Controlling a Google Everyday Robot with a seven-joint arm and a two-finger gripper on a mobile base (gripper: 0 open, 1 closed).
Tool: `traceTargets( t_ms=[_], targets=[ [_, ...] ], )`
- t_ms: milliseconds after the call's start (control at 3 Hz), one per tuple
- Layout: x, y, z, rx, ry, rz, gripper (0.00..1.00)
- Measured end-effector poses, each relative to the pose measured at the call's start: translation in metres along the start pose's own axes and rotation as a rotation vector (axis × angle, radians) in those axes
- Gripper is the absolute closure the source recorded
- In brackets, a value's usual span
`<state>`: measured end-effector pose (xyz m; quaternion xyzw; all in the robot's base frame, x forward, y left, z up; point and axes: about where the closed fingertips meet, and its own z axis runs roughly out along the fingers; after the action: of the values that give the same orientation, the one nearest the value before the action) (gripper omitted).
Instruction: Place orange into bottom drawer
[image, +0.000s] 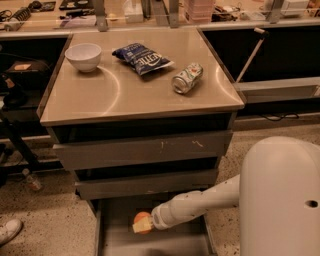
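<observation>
The white arm (200, 202) reaches in from the lower right, low and leftward, and ends over the pulled-out bottom drawer (120, 245) of the grey table (140, 100). Its pincer (142, 225) is pinching the orange (142, 218): the fruit sits at the very tip, with one pale fingertip (138, 228) lying across its lower front. The orange hangs over the drawer's flat grey floor, near the back of the tray and a little left of its middle, just under the edge of the middle drawer front (147, 183); whether it touches the floor I cannot tell. Above that, the top drawer front (145, 148) is closed and carries a few pale scratches right of centre. On the tabletop stand a white bowl (83, 56) at the far left corner, a dark blue chip bag (142, 58) lying flat near the middle of the back, and a can (187, 77) on its side to the right of the bag, all well apart from one another. The robot's broad white body (280, 200) fills the lower right corner, and a white shoe (9, 231) shows on the speckled floor at the lower left.
</observation>
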<state>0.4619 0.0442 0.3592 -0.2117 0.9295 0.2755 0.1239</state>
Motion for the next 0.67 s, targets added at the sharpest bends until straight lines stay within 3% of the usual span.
traceTargets(
  t_ms=[333, 667],
  targets=[
    [0.0162, -0.0022, 0.0179, -0.018, 0.025, 0.03, 1.0],
    [0.0162, -0.0021, 0.0177, -0.018, 0.025, 0.029, 1.0]
  ],
)
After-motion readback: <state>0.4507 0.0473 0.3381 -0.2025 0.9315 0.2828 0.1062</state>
